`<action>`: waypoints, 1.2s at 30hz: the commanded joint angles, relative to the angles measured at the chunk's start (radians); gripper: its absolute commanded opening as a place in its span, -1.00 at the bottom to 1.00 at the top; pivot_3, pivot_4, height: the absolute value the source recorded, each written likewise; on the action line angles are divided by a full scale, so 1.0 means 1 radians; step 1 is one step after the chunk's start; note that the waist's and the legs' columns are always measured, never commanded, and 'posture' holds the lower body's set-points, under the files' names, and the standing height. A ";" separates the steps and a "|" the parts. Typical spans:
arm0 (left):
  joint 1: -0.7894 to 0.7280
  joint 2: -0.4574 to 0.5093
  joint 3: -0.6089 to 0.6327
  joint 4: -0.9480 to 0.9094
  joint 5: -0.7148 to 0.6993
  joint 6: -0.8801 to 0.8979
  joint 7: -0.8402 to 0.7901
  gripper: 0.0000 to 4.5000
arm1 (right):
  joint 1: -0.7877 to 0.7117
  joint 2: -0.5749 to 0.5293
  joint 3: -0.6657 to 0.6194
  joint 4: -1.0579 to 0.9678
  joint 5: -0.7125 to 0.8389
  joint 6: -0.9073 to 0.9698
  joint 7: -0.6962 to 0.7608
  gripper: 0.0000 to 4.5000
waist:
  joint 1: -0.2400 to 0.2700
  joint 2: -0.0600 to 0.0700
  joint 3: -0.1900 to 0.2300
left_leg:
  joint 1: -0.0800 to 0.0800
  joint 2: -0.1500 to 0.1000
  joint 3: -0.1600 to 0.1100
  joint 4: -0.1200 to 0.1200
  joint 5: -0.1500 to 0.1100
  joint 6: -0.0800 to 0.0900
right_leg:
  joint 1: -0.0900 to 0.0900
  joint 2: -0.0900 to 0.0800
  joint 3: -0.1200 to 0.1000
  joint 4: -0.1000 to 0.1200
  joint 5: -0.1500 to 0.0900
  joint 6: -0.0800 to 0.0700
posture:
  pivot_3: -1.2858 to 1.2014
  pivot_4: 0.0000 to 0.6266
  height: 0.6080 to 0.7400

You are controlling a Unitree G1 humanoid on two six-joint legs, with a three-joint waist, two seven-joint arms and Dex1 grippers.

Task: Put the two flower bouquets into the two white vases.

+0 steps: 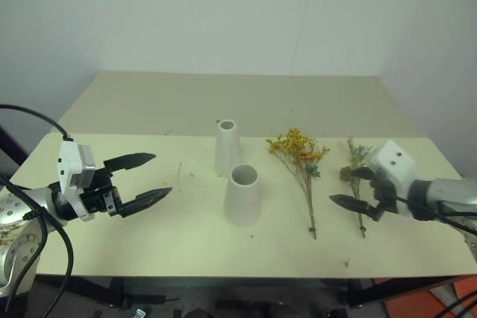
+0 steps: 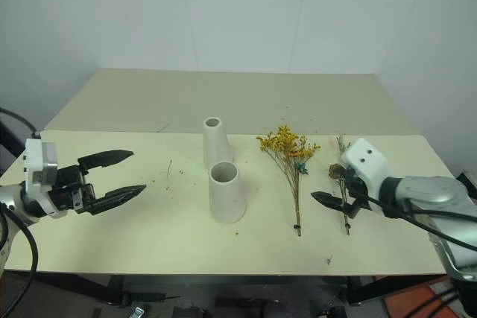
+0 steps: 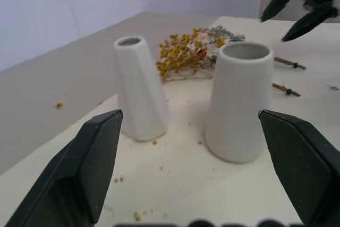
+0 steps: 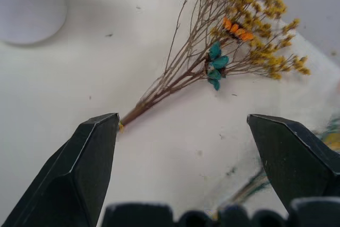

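- You have two matte white tapered vases mid-counter point(image 1: 112, 247): the tall vase point(image 1: 226, 147), slim and narrow-mouthed, stands just behind the short vase point(image 1: 243, 194), which is wider with a round mouth.
- Two dried bouquets lie flat to the right of them: the yellow bouquet point(image 1: 299, 156), bushy and twiggy, and the teal sprig point(image 1: 358, 176), thinner, farther right.
- Your right gripper point(image 1: 353, 187) is spread wide over the teal sprig's stem, both fingers reaching left above it, not pinching it.
- Your left gripper point(image 1: 149, 177) is spread too, empty, well left of the vases.
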 commanded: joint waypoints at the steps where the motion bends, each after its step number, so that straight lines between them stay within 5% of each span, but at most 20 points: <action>1: -0.103 0.016 -0.077 -0.020 0.025 -0.009 0.000 0.99 | -0.132 0.085 0.068 0.001 0.006 0.207 -0.132 1.00 | 0.000 0.000 0.000 | 0.000 0.000 0.000 0.000 0.000 0.000 | 0.000 0.000 0.000 0.000 0.000 0.000 | 0.03 -0.52 1.00; 10: -0.308 -0.017 -0.257 0.069 0.110 -0.049 -0.058 0.99 | -0.274 0.299 0.184 0.100 -0.089 0.367 -0.362 1.00 | 0.001 0.000 0.000 | -0.012 -0.002 -0.001 0.001 0.000 0.000 | -0.013 -0.001 0.000 0.002 0.002 0.000 | 0.03 -0.52 1.00; 19: -0.306 -0.043 -0.281 0.093 0.147 -0.078 -0.070 0.99 | -0.301 0.390 0.232 0.172 -0.141 0.369 -0.440 1.00 | -0.005 0.000 0.000 | -0.015 -0.001 -0.002 0.002 0.000 0.000 | -0.017 0.000 0.000 0.005 0.003 -0.001 | 0.03 -0.52 1.00; 24: -0.274 -0.045 -0.258 0.071 0.146 -0.075 -0.065 1.00 | -0.345 0.404 0.248 0.195 -0.139 0.383 -0.429 0.46 | -0.004 0.000 0.000 | -0.015 -0.001 -0.002 0.002 0.000 0.000 | -0.017 0.000 0.000 0.005 0.003 -0.001 | 0.03 -0.52 1.00; 32: -0.220 -0.047 -0.228 0.037 0.142 -0.081 -0.033 1.00 | -0.355 0.380 0.269 0.199 -0.140 0.420 -0.422 -0.87 | -0.003 0.000 0.000 | -0.015 -0.001 -0.002 0.002 0.000 0.000 | -0.017 0.000 0.000 0.005 0.004 -0.001 | 0.03 -0.52 1.00; 36: -0.211 -0.045 -0.229 0.038 0.146 -0.084 -0.029 1.00 | -0.367 0.388 0.266 0.218 -0.160 0.426 -0.447 -0.98 | -0.003 0.000 0.000 | -0.015 -0.001 -0.002 0.002 0.000 0.000 | -0.017 0.000 0.000 0.005 0.004 -0.001 | 0.03 -0.52 1.00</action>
